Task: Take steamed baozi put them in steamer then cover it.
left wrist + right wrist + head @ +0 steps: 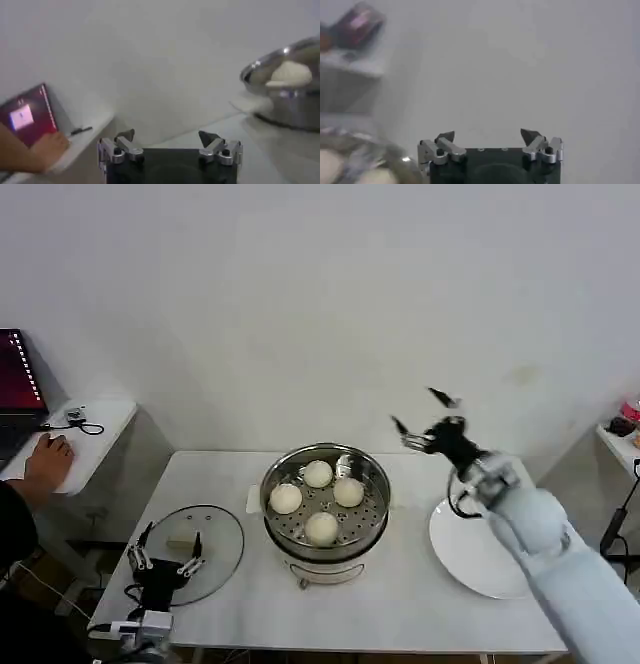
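Observation:
The shiny steamer [370, 524] stands mid-table with several white baozi [317, 474] on its perforated floor. The clear glass cover [222, 542] with its pale handle lies flat on the table to the steamer's left. My left gripper [168, 553] hovers open at the cover's near edge, holding nothing. In the left wrist view the left gripper [167, 136] is open, with the steamer [290, 107] and a baozi [290, 74] off to one side. My right gripper [424, 412] is raised open in the air, behind and right of the steamer; the right gripper [487, 135] faces the bare wall.
An empty white plate [470, 559] lies on the table to the right of the steamer, under my right arm. A side table at the left holds a laptop [18, 384], where a person's hand [45, 459] rests. Another small shelf [620, 439] stands at the far right.

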Motion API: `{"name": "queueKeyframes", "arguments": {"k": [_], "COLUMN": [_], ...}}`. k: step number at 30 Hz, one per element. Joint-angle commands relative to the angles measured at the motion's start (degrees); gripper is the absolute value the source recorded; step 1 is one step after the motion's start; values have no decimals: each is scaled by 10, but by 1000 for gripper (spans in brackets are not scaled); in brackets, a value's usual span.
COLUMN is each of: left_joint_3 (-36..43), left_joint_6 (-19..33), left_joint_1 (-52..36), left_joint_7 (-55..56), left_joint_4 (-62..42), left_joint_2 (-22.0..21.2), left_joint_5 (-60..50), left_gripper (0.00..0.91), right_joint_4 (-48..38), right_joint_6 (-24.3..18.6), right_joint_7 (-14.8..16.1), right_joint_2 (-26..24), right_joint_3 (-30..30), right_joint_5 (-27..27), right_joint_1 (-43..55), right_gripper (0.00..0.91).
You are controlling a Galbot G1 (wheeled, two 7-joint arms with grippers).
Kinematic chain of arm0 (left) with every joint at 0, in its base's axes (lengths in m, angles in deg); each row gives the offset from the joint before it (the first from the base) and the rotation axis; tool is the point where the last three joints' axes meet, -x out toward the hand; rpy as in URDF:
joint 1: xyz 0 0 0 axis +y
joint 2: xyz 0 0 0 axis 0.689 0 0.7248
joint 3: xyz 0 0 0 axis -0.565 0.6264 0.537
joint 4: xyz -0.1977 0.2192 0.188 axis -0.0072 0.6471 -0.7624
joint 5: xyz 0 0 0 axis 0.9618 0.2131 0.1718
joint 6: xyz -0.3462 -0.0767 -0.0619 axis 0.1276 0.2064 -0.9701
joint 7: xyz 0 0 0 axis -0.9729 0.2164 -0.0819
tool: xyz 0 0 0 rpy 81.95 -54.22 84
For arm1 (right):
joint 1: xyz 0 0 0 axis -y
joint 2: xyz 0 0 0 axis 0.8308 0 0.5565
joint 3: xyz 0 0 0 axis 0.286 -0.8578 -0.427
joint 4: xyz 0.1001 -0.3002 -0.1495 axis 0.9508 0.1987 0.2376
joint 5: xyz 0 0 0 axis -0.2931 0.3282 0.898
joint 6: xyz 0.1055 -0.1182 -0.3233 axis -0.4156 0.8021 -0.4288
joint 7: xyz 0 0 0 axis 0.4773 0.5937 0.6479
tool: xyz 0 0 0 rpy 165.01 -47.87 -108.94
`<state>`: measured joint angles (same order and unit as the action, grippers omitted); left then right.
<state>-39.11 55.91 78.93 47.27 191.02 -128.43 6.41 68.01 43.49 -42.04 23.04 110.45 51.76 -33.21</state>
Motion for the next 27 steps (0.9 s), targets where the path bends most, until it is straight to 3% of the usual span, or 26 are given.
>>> {"name": "queueKeyframes", "arguments": {"k": [1, 5, 17, 27], "left_joint_3": [-15, -5, 8, 19], "left_joint_6": [43, 47, 39, 31], "left_joint_1": [53, 34, -31, -87], "left_joint_7": [9, 12, 6, -3], "left_joint_4": [-23, -56, -172, -225], "left_joint_2": [-3, 0, 16, 37], "left_joint_5": [-359, -425, -494, -498], "left_gripper": [907, 907, 907, 907], "right_joint_4": [55, 59, 76, 93], "right_joint_6": [-86, -86, -86, -84], "right_joint_7": [8, 9, 9, 7], "right_joint_2": [104, 104, 121, 131], "right_joint_3": [335, 366, 369, 375], "right_joint_5": [-32, -45, -47, -52], "right_joint_1": [-291, -305, -322, -331], "right_gripper": [907, 907, 907, 907]}}
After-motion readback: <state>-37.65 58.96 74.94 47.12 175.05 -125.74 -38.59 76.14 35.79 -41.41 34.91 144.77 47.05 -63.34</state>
